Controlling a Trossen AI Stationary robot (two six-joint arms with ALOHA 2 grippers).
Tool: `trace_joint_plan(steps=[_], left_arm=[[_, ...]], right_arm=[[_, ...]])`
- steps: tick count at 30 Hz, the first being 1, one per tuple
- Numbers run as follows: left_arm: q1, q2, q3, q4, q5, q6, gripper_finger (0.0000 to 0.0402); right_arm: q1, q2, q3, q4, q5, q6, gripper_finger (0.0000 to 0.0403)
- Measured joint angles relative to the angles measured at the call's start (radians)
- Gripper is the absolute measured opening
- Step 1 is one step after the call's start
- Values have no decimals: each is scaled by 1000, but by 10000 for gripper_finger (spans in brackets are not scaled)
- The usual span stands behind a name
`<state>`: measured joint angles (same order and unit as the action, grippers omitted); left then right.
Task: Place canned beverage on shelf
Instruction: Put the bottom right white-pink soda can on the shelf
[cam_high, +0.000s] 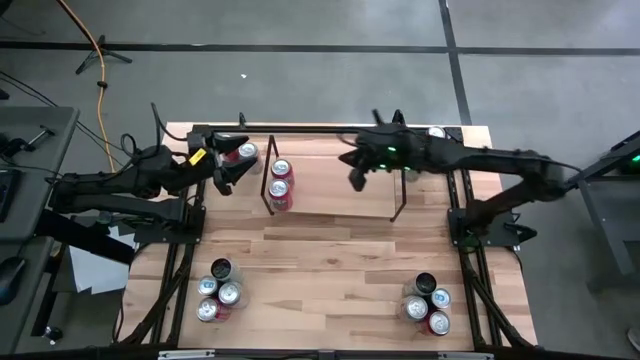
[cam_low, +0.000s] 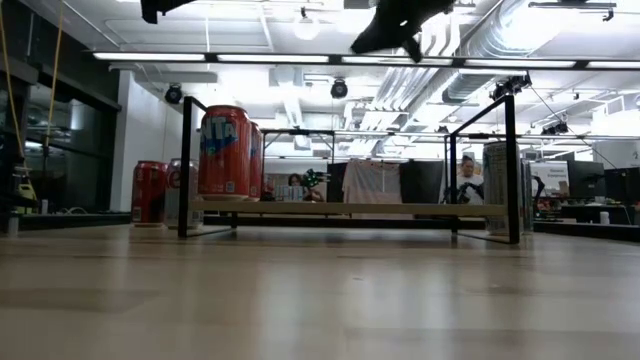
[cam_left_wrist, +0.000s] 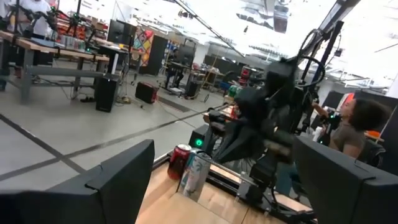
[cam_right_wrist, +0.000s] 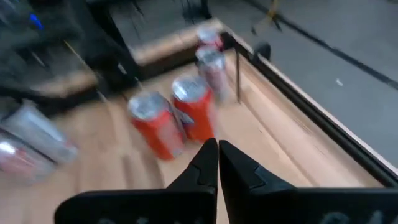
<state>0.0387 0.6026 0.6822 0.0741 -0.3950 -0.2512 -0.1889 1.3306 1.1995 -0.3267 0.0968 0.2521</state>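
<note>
Shelf (cam_high: 330, 185) stands at the far middle of the desk (cam_high: 330, 260). Two red cans (cam_high: 280, 182) stand on the shelf top at its left end, one just behind the other; in the low view the front one (cam_low: 225, 152) stands upright above the left rod legs.

Left pincer (cam_high: 232, 163) hovers over the far left corner of the desk, fingers apart, clamped on nothing. Two further cans (cam_high: 243, 153) stand on the desk at that corner, just beside the pincer and left of the shelf.

Right pincer (cam_high: 356, 178) hangs above the shelf, right of the two red cans, fingers together and holding nothing. In the right wrist view the closed fingertips (cam_right_wrist: 217, 152) point toward the two red cans (cam_right_wrist: 174, 121).

Can clusters stand at the near left (cam_high: 217, 292) and near right (cam_high: 428, 303) of the desk. One red and one silver can (cam_high: 436, 133) stand at the far right corner, behind and beneath the right arm.
</note>
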Motion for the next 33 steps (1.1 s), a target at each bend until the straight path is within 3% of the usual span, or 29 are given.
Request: trace_joint_plan(steps=[6,11,33], left_arm=[[0,0,0,5,5,0,337],[0,0,0,5,18,1,337],[0,0,0,4,18,25,337]], right_arm=[[65,-196,-223,279,-2,77,0],[79,-273,-317,406,1,92,0],[78,-276,-323,406,1,81,0]])
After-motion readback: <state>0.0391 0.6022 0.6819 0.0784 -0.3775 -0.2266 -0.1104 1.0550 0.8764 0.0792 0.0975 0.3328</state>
